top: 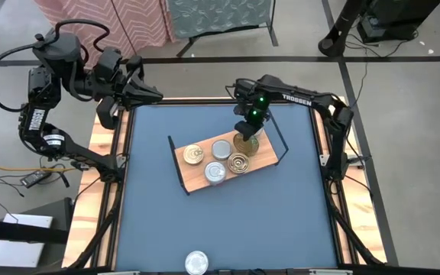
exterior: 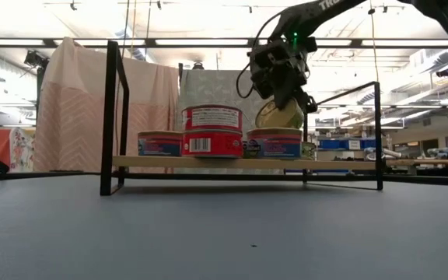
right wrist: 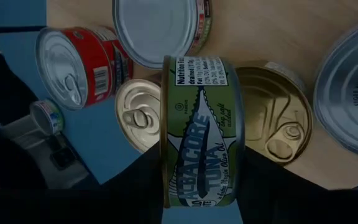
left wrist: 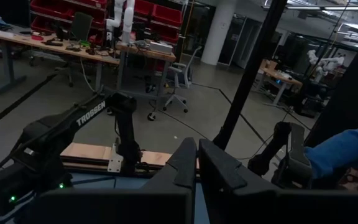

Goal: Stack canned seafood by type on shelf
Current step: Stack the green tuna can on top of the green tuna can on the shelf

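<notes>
The light-wood shelf with black wire end frames stands mid-table and carries several tins of canned seafood, silver and gold lidded. In the low view two red tins sit stacked, with blue-labelled tins beside them. My right gripper is over the shelf's far right end, shut on a green-labelled tuna tin. That tin hangs just above a blue tin. My left gripper is shut, raised over the table's far left corner. My right gripper pinches the green tuna tin between its two fingers, one on each flat face, the rim right beside a finger. The fingers slant down from the far right. The tin is tilted on edge over the blue tin; whether they touch I cannot tell.
One silver-lidded tin lies alone at the table's near edge. The shelf's wire end frames rise on both sides of the board. Blue tabletop lies bare around the shelf.
</notes>
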